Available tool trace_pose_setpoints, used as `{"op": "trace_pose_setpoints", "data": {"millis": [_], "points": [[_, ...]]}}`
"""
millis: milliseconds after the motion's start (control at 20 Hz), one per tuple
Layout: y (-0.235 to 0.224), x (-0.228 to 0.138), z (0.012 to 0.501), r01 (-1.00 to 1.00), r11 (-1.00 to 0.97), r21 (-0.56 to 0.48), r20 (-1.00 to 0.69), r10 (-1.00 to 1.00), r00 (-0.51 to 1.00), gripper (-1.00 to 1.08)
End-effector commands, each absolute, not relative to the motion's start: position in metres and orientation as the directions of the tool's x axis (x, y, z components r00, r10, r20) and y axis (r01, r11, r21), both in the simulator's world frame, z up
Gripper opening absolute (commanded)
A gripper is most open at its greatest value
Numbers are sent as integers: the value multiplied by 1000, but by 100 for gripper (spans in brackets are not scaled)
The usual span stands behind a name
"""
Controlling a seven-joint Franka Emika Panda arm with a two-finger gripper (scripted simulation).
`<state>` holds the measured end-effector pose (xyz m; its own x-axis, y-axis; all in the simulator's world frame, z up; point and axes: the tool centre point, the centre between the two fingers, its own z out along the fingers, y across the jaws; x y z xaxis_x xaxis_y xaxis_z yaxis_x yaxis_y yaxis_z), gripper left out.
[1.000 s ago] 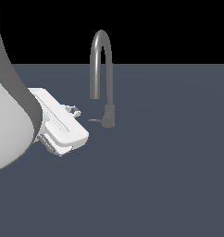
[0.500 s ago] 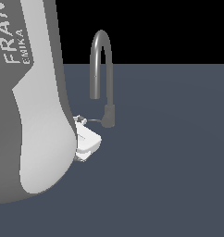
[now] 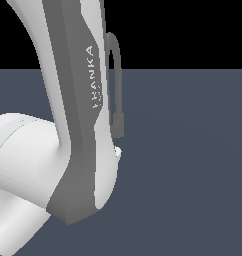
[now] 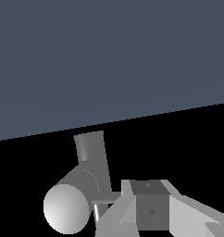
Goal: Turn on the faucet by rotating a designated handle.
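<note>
Blocking most of the exterior view is the bulky white-and-grey robot arm (image 3: 75,125), so only part of the slim grey metallic gooseneck faucet (image 3: 116,85) can be seen behind it, its arched spout and the thicker end at the exterior view's right of the arm, over the flat dark blue-grey surface (image 3: 193,175). In the wrist view the faucet's thick cylindrical base (image 4: 74,199) is seen close up, with the small thin grey lever handle (image 4: 101,204) poking out sideways, right beside the blocky grey hand (image 4: 148,210). Whether the hand's fingers are apart or together can't be told, and contact with the handle can't be made out either
</note>
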<state>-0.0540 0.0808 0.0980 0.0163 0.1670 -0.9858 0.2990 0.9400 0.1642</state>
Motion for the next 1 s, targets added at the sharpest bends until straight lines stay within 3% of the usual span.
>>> {"op": "trace_pose_setpoints", "data": {"millis": [0,500,950], "points": [[77,-50,91,266,956,128,-991,130,11,-100],[64,-38,74,175,984,25,-1000,26,1,-100],[60,-34,70,150,989,-4,-1000,-4,0,-100]]}}
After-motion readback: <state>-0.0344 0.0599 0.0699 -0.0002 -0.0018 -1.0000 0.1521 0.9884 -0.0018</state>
